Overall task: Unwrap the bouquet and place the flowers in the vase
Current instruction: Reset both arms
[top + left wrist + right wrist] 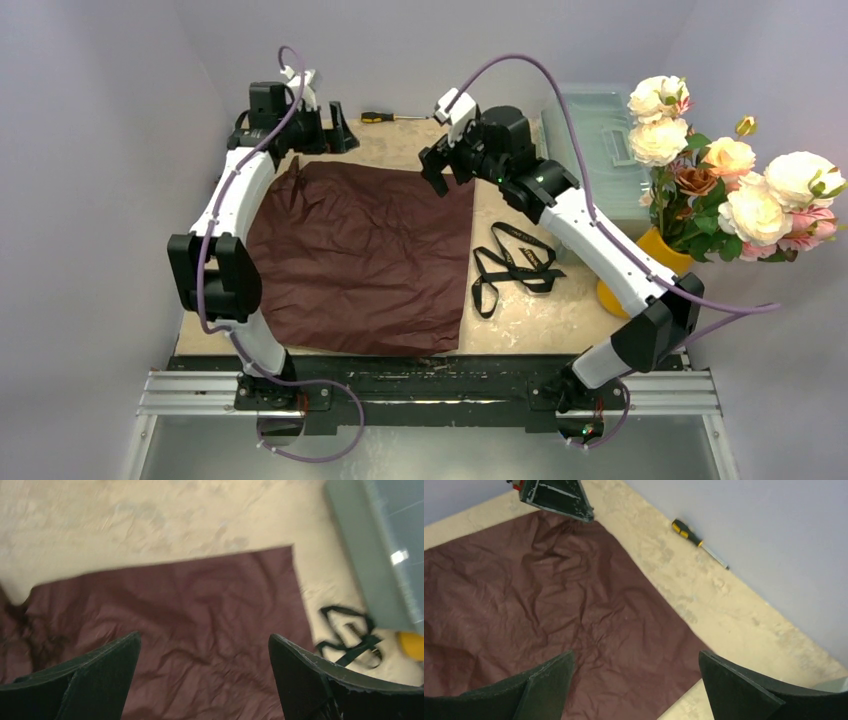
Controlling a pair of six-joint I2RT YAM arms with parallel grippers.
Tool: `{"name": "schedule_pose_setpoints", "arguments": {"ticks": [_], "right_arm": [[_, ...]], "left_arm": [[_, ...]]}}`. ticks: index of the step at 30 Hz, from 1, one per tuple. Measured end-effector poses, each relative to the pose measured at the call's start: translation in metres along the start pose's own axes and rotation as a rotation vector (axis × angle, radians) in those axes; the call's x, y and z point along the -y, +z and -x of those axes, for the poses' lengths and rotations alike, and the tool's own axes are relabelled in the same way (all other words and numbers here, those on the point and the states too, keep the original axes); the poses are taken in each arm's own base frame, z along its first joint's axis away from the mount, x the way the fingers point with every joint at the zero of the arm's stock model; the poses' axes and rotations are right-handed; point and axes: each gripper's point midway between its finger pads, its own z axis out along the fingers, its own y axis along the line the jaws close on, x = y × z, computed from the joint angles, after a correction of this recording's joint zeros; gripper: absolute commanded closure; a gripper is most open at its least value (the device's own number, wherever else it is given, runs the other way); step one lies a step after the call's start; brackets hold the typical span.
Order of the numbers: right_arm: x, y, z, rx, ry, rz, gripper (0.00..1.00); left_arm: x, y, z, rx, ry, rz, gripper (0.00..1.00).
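Note:
The bouquet's flowers (735, 185), cream, pink and peach roses, stand in the yellow vase (655, 252) at the table's right edge. Their maroon wrapping paper (360, 260) lies spread flat on the table, and the black ribbon (515, 265) lies loose to its right. My left gripper (338, 128) hovers open over the paper's far left corner, holding nothing. My right gripper (438, 168) hovers open over the paper's far right corner, also holding nothing. The left wrist view shows paper (190, 610) between the open fingers, with the ribbon (350, 635) and vase (412, 645) at the right.
A clear plastic box (600, 150) sits at the back right beside the vase. A yellow-handled screwdriver (390, 117) lies along the back wall, also visible as the screwdriver (696, 540) in the right wrist view. Grey walls enclose the table on three sides.

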Motion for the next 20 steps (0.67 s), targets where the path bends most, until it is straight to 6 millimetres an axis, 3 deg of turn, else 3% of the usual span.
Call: {"name": "schedule_pose_setpoints", "arguments": {"ticks": [3, 7, 9, 13, 16, 20], "right_arm": [[-0.006, 0.011, -0.027, -0.039, 0.035, 0.007, 0.02], [-0.014, 0.022, -0.067, -0.090, 0.068, 0.016, 0.02], [-0.020, 0.025, -0.096, -0.142, 0.084, 0.024, 0.02], [-0.027, 0.024, -0.131, -0.212, 0.113, 0.030, 0.02], [-0.027, 0.020, -0.139, -0.226, 0.124, 0.026, 0.02], [-0.018, 0.015, -0.126, -0.184, 0.130, 0.005, 0.02]], "left_arm": [[-0.028, -0.001, -0.034, -0.129, 0.045, 0.107, 0.00], [-0.057, -0.009, -0.065, -0.245, 0.108, 0.215, 0.00], [-0.069, -0.014, -0.078, -0.286, 0.126, 0.254, 0.00], [-0.086, -0.021, -0.109, -0.370, 0.124, 0.306, 0.00], [-0.090, -0.028, -0.123, -0.407, 0.126, 0.326, 0.00], [-0.091, -0.033, -0.122, -0.404, 0.135, 0.340, 0.00]]}}
